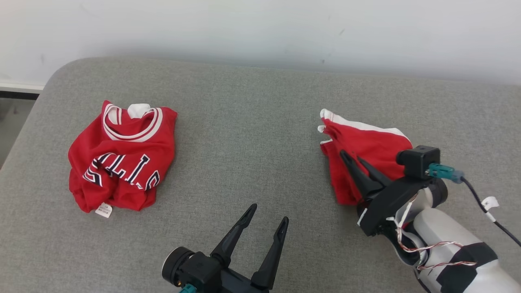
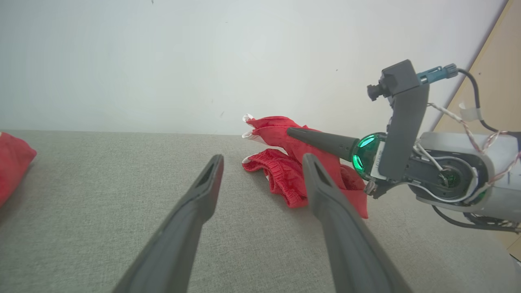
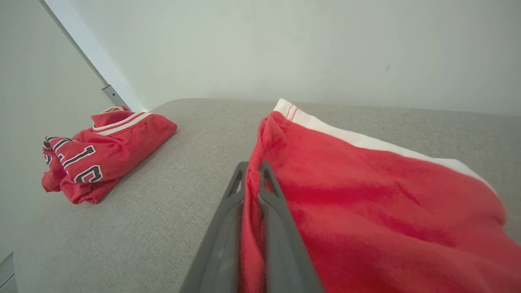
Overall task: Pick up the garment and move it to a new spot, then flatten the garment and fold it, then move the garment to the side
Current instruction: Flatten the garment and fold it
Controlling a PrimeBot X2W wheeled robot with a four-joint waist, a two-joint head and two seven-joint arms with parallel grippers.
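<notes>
Red white-trimmed fabric shorts (image 1: 366, 142): clamped by right gripper (image 1: 351, 156), right of crumpled red jersey (image 1: 122, 162); left gripper (image 1: 268, 213) agape. Seemingly bunched; lift clear.

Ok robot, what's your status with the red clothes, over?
Right gripper shut on red shorts. Left gripper open, empty. Jersey crumpled off to the left, not blocking.

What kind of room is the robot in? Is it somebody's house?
Probably a plain indoor room, maybe a home or a test space. A grey table with a fabric-like top stands against a bare white wall, with a red jersey and red shorts on it.
</notes>
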